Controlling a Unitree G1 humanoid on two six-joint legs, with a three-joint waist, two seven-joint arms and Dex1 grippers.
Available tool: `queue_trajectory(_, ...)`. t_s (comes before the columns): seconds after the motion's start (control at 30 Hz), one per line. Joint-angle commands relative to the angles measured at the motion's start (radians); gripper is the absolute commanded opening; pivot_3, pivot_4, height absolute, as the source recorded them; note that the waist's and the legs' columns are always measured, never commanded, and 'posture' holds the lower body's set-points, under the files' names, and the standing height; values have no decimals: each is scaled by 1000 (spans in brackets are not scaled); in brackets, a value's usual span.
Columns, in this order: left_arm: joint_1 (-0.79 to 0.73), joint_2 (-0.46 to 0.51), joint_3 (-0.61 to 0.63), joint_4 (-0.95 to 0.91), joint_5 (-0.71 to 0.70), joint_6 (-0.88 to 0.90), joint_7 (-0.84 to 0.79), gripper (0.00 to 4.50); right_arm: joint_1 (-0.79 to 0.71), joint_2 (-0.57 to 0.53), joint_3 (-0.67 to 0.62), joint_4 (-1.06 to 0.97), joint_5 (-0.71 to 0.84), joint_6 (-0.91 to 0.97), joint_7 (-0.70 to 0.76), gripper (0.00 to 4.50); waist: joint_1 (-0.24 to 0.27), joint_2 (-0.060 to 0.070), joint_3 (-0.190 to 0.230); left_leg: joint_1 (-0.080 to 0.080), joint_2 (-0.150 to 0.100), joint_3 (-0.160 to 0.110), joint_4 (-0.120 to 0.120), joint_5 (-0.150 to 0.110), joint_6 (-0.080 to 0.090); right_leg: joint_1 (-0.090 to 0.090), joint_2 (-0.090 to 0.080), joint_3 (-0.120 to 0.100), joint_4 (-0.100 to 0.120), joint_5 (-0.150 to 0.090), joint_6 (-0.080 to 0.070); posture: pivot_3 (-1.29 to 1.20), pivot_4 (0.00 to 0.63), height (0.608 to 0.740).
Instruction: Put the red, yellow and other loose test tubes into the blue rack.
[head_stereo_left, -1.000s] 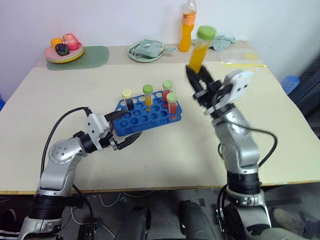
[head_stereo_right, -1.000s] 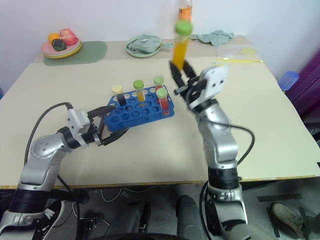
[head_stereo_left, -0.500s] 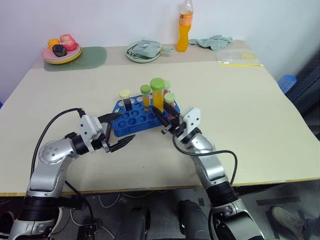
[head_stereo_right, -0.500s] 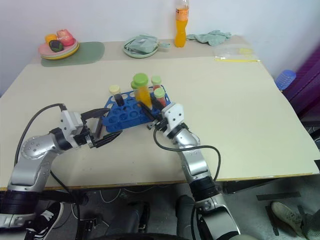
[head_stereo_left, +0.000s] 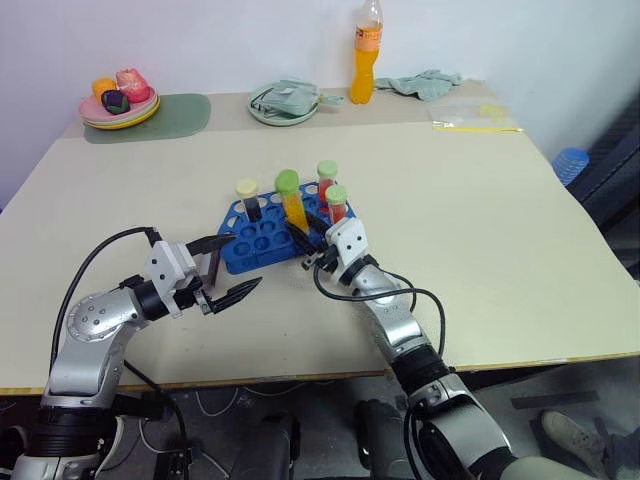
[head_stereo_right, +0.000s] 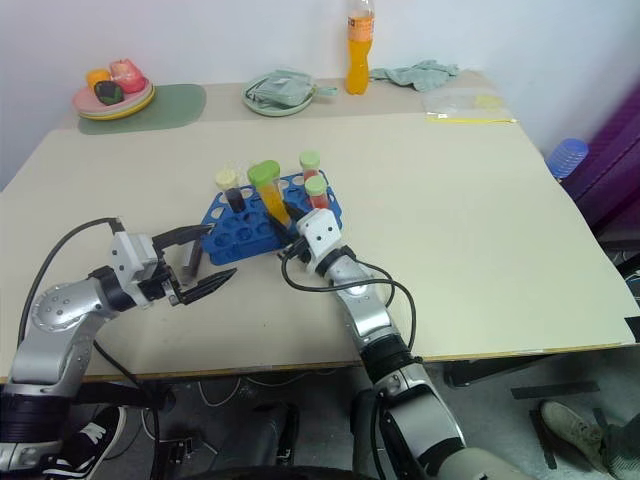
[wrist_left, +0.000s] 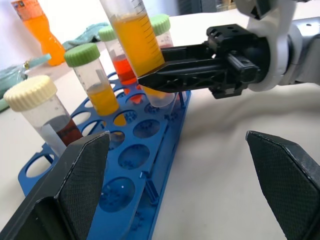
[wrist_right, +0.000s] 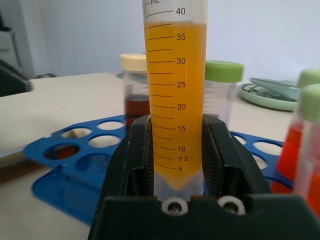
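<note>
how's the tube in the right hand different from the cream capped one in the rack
The tube in the right hand holds orange liquid under a green cap; the cream-capped tube holds a little dark brown liquid.
The held tube is clamped by the right hand over the blue rack, not yet seated; the cream-capped one stands in a hole.
The held tube is fuller.
Both are clear and stand roughly upright.

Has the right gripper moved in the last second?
Yes. The right gripper, shut on the orange tube, came down from high above the table to the blue rack.
</note>
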Motion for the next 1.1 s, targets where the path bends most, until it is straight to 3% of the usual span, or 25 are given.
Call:
queue_trajectory(0.03, -2, 6, 16, -38, -4, -4, 7, 4500, -11, 15, -7, 2, 3, -24, -7, 816, 0, 0, 0, 0, 0, 0, 0, 0, 0, 0, 0, 0, 0, 0, 0, 0, 150, 740)
queue_trajectory(1.1, -22, 5, 7, -106, -7, 68, 46, 4500, -84, 35, -12, 179, -57, -57, -72, 816, -1, 0, 0, 1, 3, 0, 0, 1, -1, 0, 3, 0, 0, 1, -2, 0, 150, 740)
